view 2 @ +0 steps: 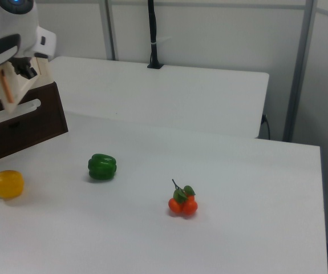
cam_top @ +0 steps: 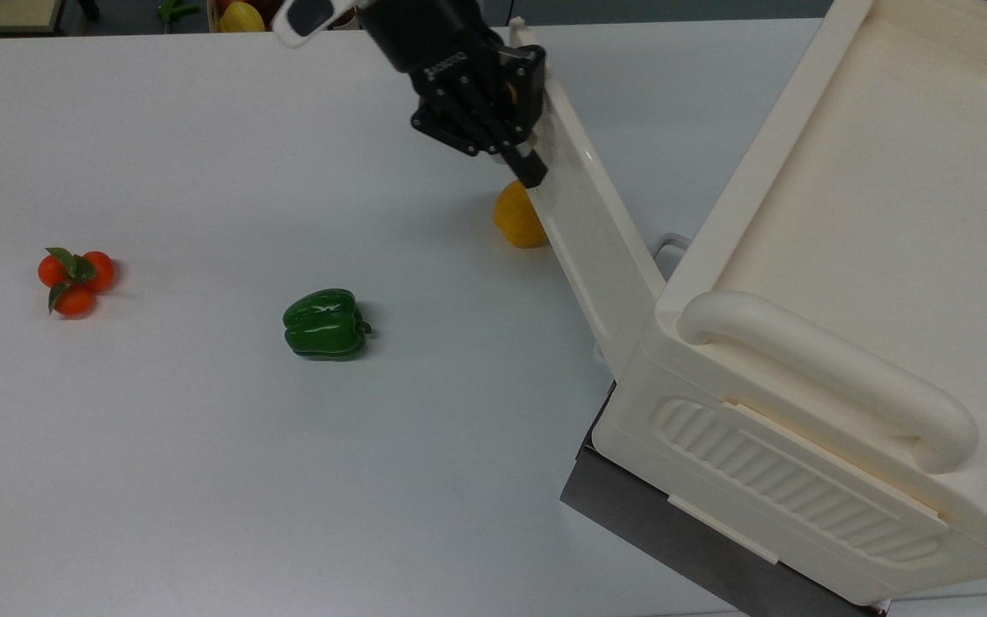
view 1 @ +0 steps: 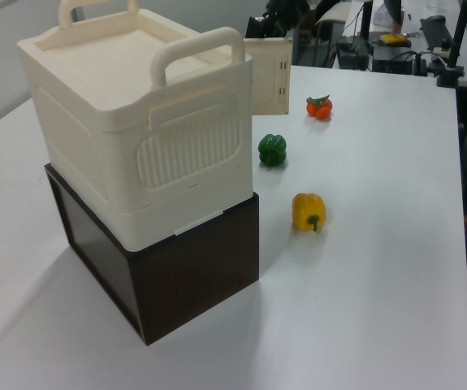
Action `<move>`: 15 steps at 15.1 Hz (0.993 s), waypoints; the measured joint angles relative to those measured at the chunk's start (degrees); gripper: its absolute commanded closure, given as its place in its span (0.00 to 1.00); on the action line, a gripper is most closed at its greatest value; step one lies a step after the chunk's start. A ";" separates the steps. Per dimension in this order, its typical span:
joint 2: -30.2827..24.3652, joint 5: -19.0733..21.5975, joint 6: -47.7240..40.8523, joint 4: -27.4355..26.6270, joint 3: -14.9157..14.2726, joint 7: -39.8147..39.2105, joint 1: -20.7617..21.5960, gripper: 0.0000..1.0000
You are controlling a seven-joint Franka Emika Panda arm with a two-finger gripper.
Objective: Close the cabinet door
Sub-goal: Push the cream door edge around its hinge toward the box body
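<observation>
cabinet [cam_top: 845,360]: cream box set on a dark base, nearest in the top view.
door [cam_top: 583,231]: hinged at the cabinet's corner, seen part open, free end swung out over the table.
gripper [cam_top: 517,128]: placed at the door's free end; jaws shut.
pepper [cam_top: 517,218]: yellow, just beside the door.
step: mid-swing, judged roughly half closed.
next: free end to be pushed on until the door sits flush.

Cream door [cam_top: 583,214] with a copper-coloured handle [view 2: 5,89]; cream cabinet [cam_top: 845,283] with a ribbed side panel [cam_top: 789,484], on a dark brown base [view 1: 184,280]. Black gripper [cam_top: 517,141]. Green pepper [cam_top: 325,323], yellow pepper [view 1: 309,211], orange-red tomatoes [cam_top: 75,280] with green leaves. White table [cam_top: 202,463].
</observation>
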 measured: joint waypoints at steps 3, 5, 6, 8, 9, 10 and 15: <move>-0.06 -0.32 0.00 0.00 2.12 0.81 0.06 1.00; -0.08 -0.48 0.00 0.00 3.53 1.30 0.10 1.00; -0.09 -0.51 0.00 0.00 4.13 1.44 0.09 1.00; -0.09 -0.53 0.00 0.00 5.43 1.51 0.10 1.00; -0.09 -0.53 0.00 0.00 6.15 1.54 0.12 1.00; -0.09 -0.53 0.00 0.00 6.92 1.59 0.11 1.00; -0.10 -1.30 1.65 0.13 10.76 2.39 0.15 1.00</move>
